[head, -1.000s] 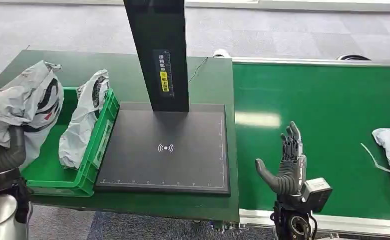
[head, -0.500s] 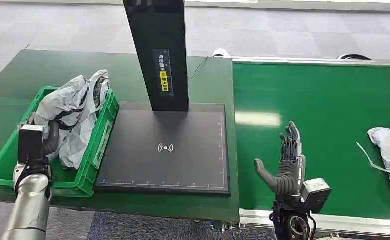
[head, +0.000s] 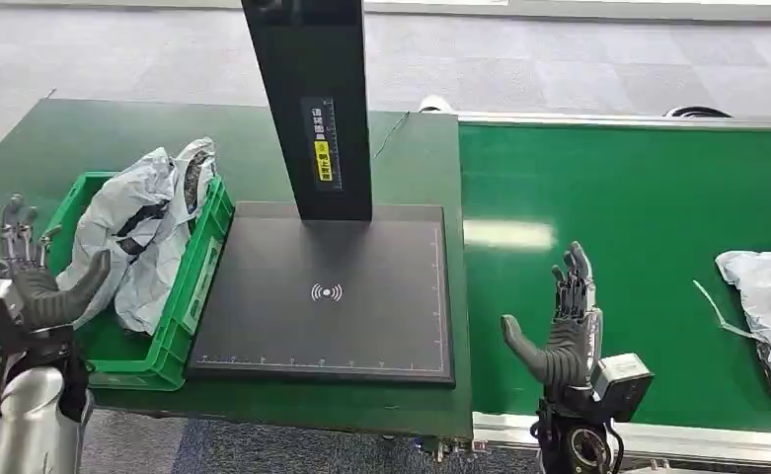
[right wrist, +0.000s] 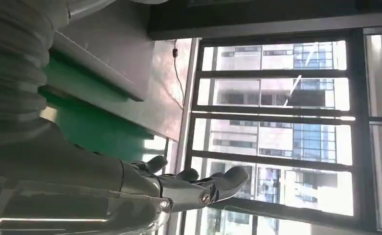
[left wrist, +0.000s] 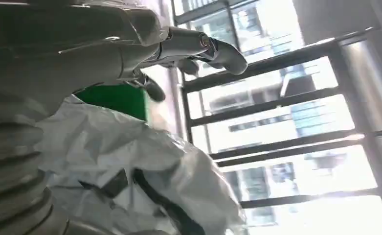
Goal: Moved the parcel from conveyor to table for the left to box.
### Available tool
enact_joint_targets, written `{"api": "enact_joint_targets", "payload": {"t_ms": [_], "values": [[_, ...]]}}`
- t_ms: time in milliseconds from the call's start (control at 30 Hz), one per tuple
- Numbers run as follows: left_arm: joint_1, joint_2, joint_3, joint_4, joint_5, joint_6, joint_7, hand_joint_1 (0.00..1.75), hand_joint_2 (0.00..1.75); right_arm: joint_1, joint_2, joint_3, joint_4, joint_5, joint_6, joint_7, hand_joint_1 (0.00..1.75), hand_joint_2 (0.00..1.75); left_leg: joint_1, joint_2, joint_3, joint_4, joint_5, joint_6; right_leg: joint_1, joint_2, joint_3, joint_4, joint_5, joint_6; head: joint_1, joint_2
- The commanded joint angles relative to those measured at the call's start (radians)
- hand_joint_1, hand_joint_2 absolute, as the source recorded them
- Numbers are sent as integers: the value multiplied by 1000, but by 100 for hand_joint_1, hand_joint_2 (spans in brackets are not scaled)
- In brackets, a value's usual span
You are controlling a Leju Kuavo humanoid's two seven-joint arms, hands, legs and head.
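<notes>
Two grey plastic parcels [head: 144,232] lie in the green crate [head: 195,286] at the table's left. My left hand [head: 36,281] hovers open at the crate's near left corner, just beside the parcels, holding nothing; the left wrist view has crumpled grey parcel film [left wrist: 130,186] close below the spread fingers [left wrist: 198,46]. Another grey parcel [head: 766,301] lies on the green conveyor [head: 648,207] at the far right edge. My right hand [head: 564,321] stands upright and open over the conveyor's near edge, well left of that parcel; its straight fingers [right wrist: 198,188] appear in the right wrist view.
A black scanning pad [head: 327,291] with a tall black post [head: 312,99] fills the table's middle, between crate and conveyor. The dark green table [head: 85,138] ends at its near edge just below the pad. Grey carpet floor lies beyond.
My left hand has let go of the parcel into the crate and drawn back toward the near left, now open. The conveyor parcel has shifted slightly left. The right hand is unmoved.
</notes>
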Motion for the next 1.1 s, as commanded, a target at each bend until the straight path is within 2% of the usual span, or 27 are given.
{"api": "enact_joint_targets", "payload": {"t_ms": [33,167,300,400,433,533,567,600,633,800,933,1100], "values": [[391,-161,24,-474,81,-25,-113,0,175,29,-15,-4,-3,-12,-7,0,0,175,-1,5,3,-2,-2,1,-1,4,2,-2,0,0,0,0],[478,-231,-44,-564,55,-13,-170,0,175,38,-7,-14,-16,-8,3,0,0,175,-1,2,0,0,-2,1,-1,1,-1,-1,-2,0,0,0],[459,-228,-99,-547,59,-12,-171,0,175,35,0,-15,3,0,17,0,0,175,0,1,0,0,-2,1,0,0,-1,-1,-2,0,0,0],[451,-220,-271,-399,-43,-62,-76,0,175,28,6,-6,72,47,45,33,0,175,-1,-1,1,-2,-1,1,-1,-2,1,-2,-1,0,0,0],[443,-238,-320,-321,-95,-38,-108,0,175,31,9,-4,84,60,49,41,0,175,-1,-2,3,-3,-1,1,-1,-3,3,-3,-1,0,0,0],[399,-240,-420,-144,-151,-74,-80,0,175,35,17,28,118,96,84,57,0,175,-1,-3,5,-3,-1,1,-1,-4,4,-4,-1,0,0,0],[391,-246,-428,-118,-156,-67,-96,0,175,35,22,33,124,102,78,54,0,0,-2,-3,5,-4,-1,1,-2,-4,5,-4,-1,0,-1,0],[378,-241,-453,-75,-175,-90,-83,0,175,32,18,59,139,124,89,57,0,175,-2,-3,6,-5,0,1,-1,-4,6,-5,-1,0,0,0],[350,-252,-466,-1,-166,-124,-74,0,175,31,23,92,158,161,78,54,0,175,-1,-3,6,-4,0,1,-1,-3,7,-4,-1,0,0,0],[289,-266,-515,161,-233,-87,-84,0,175,44,44,178,198,200,41,53,0,175,-1,-4,6,-5,0,1,-1,-4,7,-5,0,-1,0,0],[364,-263,-545,66,-271,-87,-81,0,175,60,33,225,180,182,13,37,0,175,0,-1,5,-2,-2,1,0,-1,5,-3,-1,-1,0,0],[361,-261,-536,78,-267,-98,-72,0,175,78,21,222,179,120,-8,17,0,175,0,-1,5,-3,-2,1,0,-2,5,-4,-1,0,0,0]]}}
